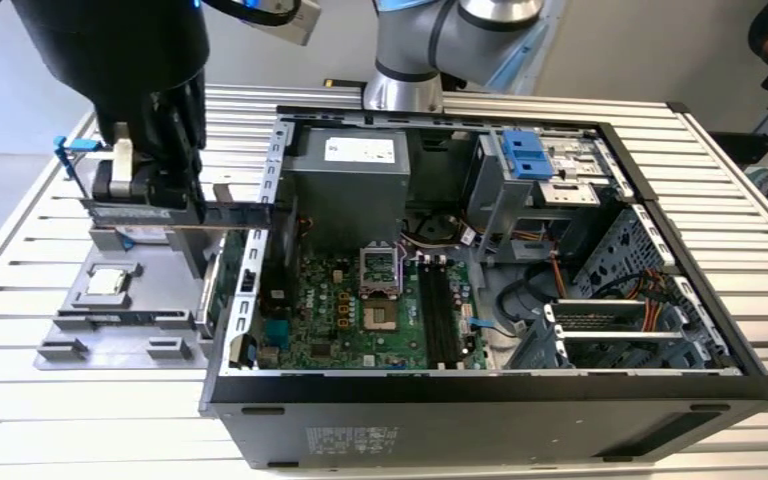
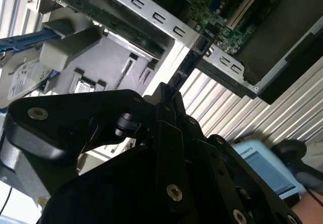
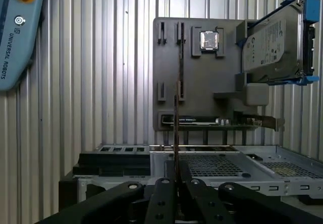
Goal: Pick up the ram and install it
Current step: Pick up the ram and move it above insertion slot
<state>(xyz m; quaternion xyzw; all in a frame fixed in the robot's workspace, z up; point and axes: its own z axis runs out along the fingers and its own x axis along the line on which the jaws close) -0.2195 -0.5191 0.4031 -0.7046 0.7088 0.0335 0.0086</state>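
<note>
Pincer: I am watching the gripper (image 3: 176, 182) pressing its fingers (image 3: 164, 199) together on the ram (image 3: 177, 113) from both sides, so it is pinching the stick.
Ram in the wrist views: in the first wrist view it is showing edge-on, a thin dark line running out from between the fingers. In the second wrist view it is reaching out as a dark strip (image 2: 191, 62) toward the perforated metal wall of the case.
Ram in the exterior view: it is hanging level (image 1: 231, 215) under the gripper (image 1: 157, 195), raised over the grey holder (image 1: 164, 268). One end is coming close to the side wall of the computer case (image 1: 491, 385) at the exterior view's left. I cannot tell whether that end is touching the wall.
Grey holder: it is lying on the slatted table (image 1: 11, 300) just beside the case. It is carrying a processor chip (image 3: 209, 40), a hard drive (image 3: 272, 42) in a blue frame, and an expansion card (image 3: 202, 121) along the edge nearest the case.
Case: it is lying open on its side, showing me the motherboard (image 1: 344, 310) with its long black memory slots (image 1: 440, 315), well apart from the ram.
</note>
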